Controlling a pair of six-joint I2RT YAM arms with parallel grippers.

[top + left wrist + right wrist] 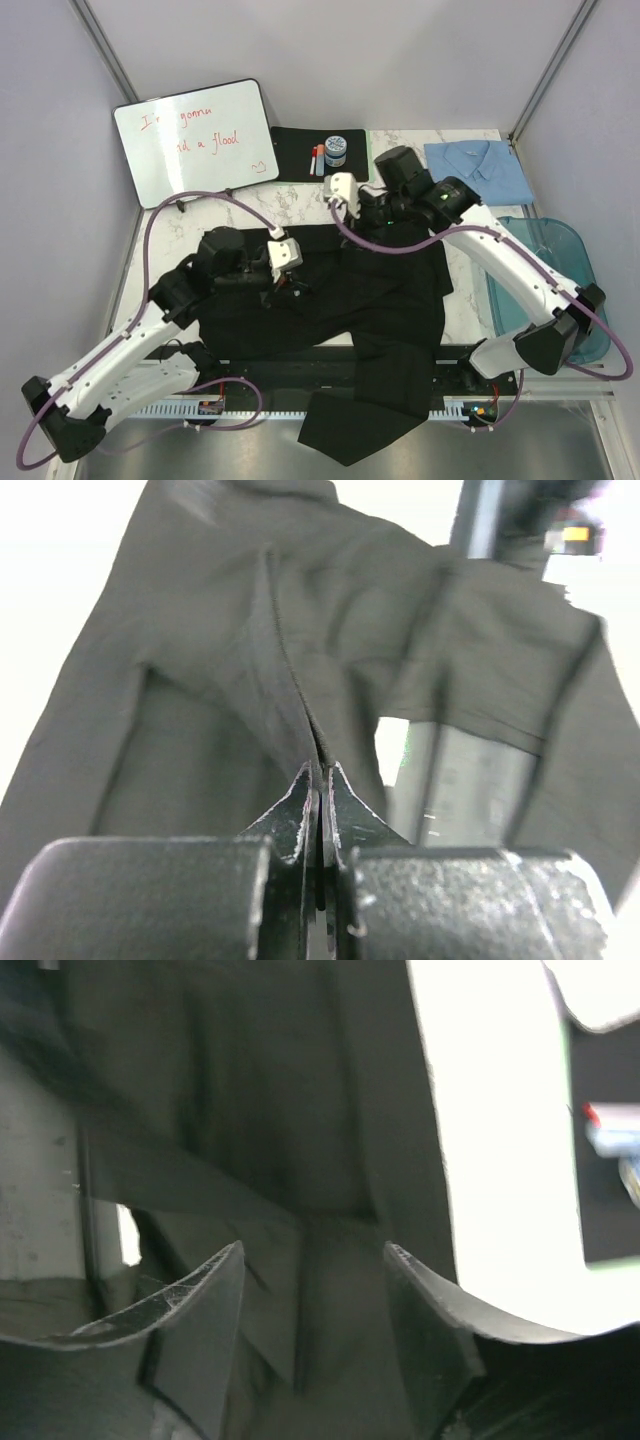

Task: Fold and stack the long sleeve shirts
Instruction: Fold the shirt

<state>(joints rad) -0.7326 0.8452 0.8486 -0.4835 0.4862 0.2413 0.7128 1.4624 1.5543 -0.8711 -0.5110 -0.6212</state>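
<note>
Marble table [300,205]; left jaws pinching black shirt [380,300], right jaws apart.

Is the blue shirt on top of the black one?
No, the blue shirt lies at the far right, apart from the black shirt.

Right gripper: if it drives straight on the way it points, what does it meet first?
Probably the black shirt: its folds fill the view just ahead of the open right gripper, though depth is unclear.

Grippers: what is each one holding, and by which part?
Left gripper pinches the black shirt by a raised fold. Right gripper is open, holding nothing.
</note>
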